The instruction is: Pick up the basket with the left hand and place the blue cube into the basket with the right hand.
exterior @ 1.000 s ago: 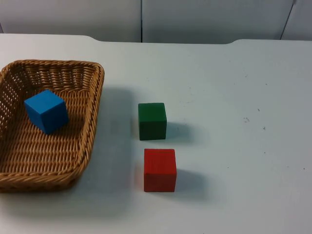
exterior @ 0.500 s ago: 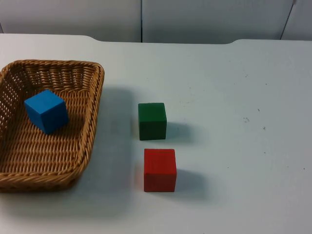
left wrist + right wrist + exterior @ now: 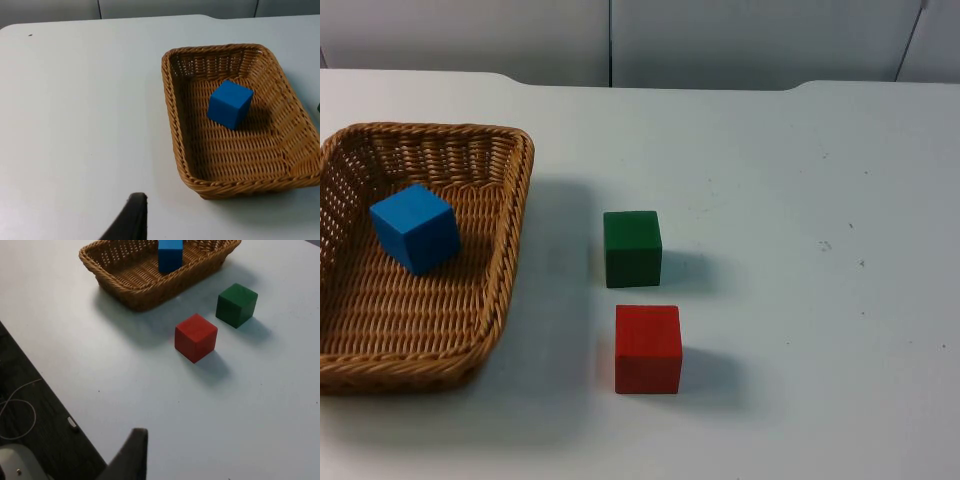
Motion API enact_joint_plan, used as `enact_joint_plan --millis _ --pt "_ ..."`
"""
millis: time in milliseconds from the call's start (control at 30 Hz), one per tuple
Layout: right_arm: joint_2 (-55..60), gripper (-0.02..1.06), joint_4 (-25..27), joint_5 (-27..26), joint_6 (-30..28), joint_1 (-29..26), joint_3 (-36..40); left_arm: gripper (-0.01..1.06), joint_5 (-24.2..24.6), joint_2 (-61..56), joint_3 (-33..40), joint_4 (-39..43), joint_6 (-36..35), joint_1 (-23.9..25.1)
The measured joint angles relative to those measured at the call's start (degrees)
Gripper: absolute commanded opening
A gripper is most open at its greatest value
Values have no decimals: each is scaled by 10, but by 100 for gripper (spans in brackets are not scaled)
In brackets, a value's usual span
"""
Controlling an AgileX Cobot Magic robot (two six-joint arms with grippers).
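The blue cube, matte and sharp-edged, sits tilted inside the wicker basket on the white table. Near the basket stand a green cube and a red cube. Whether either gripper's fingers are apart cannot be told

Basket is woven of rough tan wicker; blue cube, green cube, red cube are seen matt; table smooth white.
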Motion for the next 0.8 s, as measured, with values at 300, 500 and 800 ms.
enact_joint_plan --millis 300,500,800 --pt "0 104 0 0 0 0 0 105 0 0 0 0 0 0" --pt "0 104 0 0 0 0 0 105 0 0 0 0 0 0" --pt "0 104 0 0 -11 0 0 105 0 0 0 0 0 0"
